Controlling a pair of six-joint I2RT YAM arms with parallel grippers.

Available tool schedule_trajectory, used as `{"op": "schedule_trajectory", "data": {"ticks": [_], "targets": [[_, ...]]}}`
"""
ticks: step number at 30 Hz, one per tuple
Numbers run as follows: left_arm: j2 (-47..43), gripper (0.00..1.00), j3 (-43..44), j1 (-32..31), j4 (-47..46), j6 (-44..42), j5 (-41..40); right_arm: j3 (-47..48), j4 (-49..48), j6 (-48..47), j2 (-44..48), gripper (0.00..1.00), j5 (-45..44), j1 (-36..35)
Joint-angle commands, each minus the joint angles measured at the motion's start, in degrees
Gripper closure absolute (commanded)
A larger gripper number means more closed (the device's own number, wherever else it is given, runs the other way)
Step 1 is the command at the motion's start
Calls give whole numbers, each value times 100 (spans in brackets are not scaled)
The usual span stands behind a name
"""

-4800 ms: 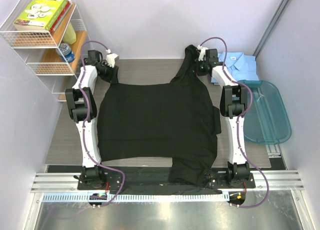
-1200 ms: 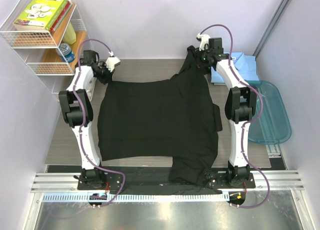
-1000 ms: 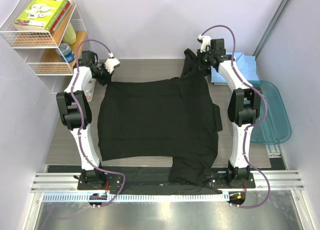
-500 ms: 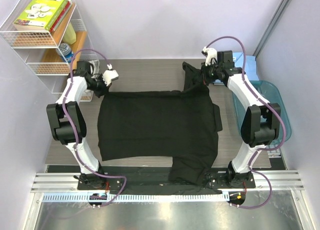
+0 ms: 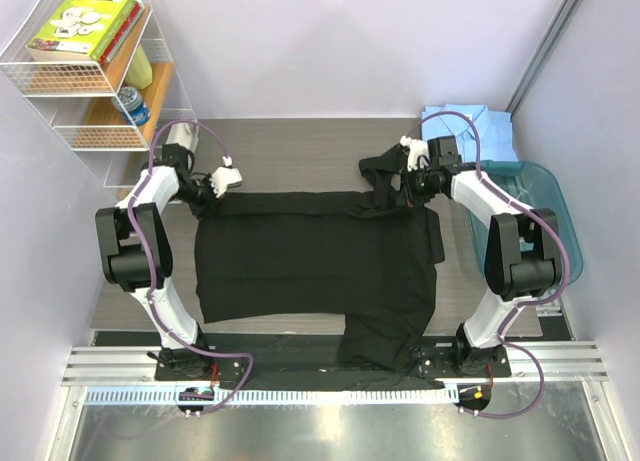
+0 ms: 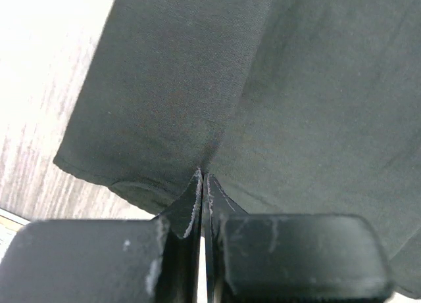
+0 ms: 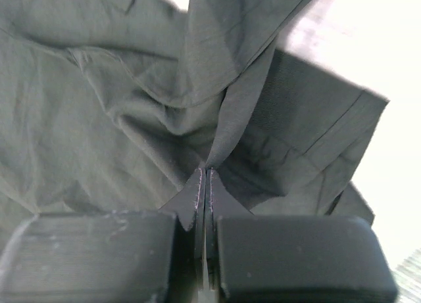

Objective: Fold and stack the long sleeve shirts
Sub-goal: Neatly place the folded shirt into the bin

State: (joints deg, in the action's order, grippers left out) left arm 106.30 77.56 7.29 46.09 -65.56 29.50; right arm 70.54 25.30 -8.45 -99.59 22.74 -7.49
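Note:
The black long sleeve shirt [image 5: 315, 256] lies spread across the table, its near part hanging over the front edge. My left gripper [image 5: 204, 192] is shut on the shirt's far left corner; in the left wrist view the fingertips [image 6: 197, 185] pinch black cloth [image 6: 296, 86]. My right gripper [image 5: 406, 186] is shut on the bunched far right corner, and creased fabric [image 7: 99, 119] rises from its closed tips [image 7: 205, 173]. Between the two grippers the far edge runs as a fold line. The light blue long sleeve shirt [image 5: 468, 131] lies folded at the back right.
A teal plastic tub [image 5: 545, 216] stands at the right edge of the table, beside the right arm. A wire shelf [image 5: 95, 76] with books and a can stands at the back left. Bare wood table [image 5: 300, 151] shows beyond the black shirt.
Both grippers have drawn the black shirt's far edge toward the front, folding it back over itself. The right arm has swung partly clear of the light blue shirt, which now shows more fully.

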Motion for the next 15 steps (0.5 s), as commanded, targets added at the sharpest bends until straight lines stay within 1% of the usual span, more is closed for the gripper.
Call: {"op": "schedule_trajectory", "data": {"ticks": [1, 6, 9, 11, 15], "targets": [[-66, 100, 49, 9, 234, -203, -181, 21, -157, -113, 177, 99, 11, -69], [-241, 100, -4, 1, 103, -36, -234, 319, 62, -201, 291, 99, -147, -69], [-180, 100, 154, 1, 295, -18, -225, 355, 229, -254, 335, 99, -130, -69], [-154, 100, 146, -8, 410, -79, -260, 276, 300, -298, 318, 99, -95, -60], [-66, 100, -109, -17, 287, -220, -462, -232, 274, -342, 186, 99, 2, -121]]}}
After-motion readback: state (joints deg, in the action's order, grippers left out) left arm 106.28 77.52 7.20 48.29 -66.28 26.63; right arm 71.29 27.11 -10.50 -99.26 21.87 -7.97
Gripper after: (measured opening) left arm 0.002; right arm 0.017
